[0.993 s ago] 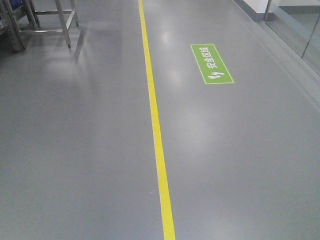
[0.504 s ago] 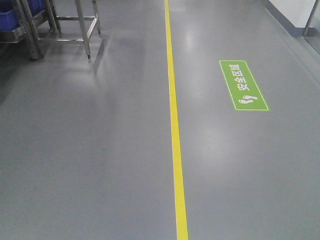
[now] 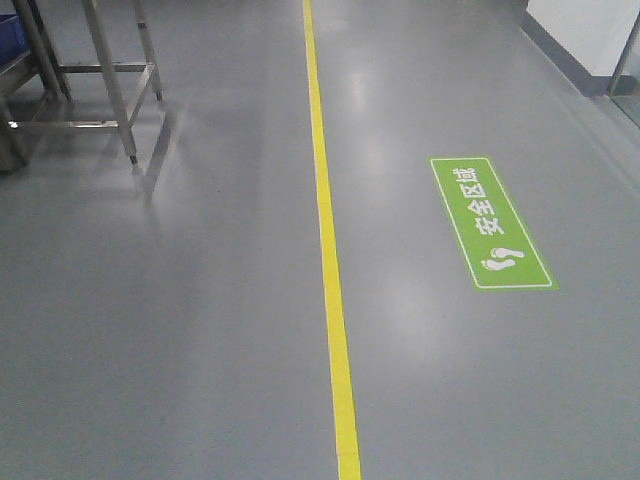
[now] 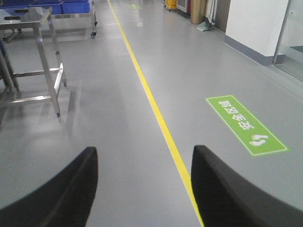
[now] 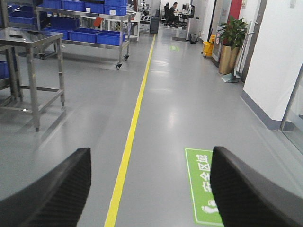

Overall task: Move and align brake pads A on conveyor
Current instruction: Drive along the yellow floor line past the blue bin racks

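The brake pads A and the conveyor are out of view in every frame. My left gripper (image 4: 144, 153) is open, its two black fingers spread wide over bare grey floor with nothing between them. My right gripper (image 5: 150, 156) is open too, held above the floor with nothing in it. Neither gripper shows in the front view.
A yellow floor line (image 3: 328, 250) runs away from me, with a green safety sign (image 3: 488, 222) on the floor to its right. A steel table frame (image 3: 95, 80) stands at the left. Racks with blue bins (image 5: 90, 26) stand further off; a white wall (image 5: 279, 61) is on the right.
The front view has shifted: the green sign has slid nearer and lower in the frame, and the steel table legs at the left have come closer.
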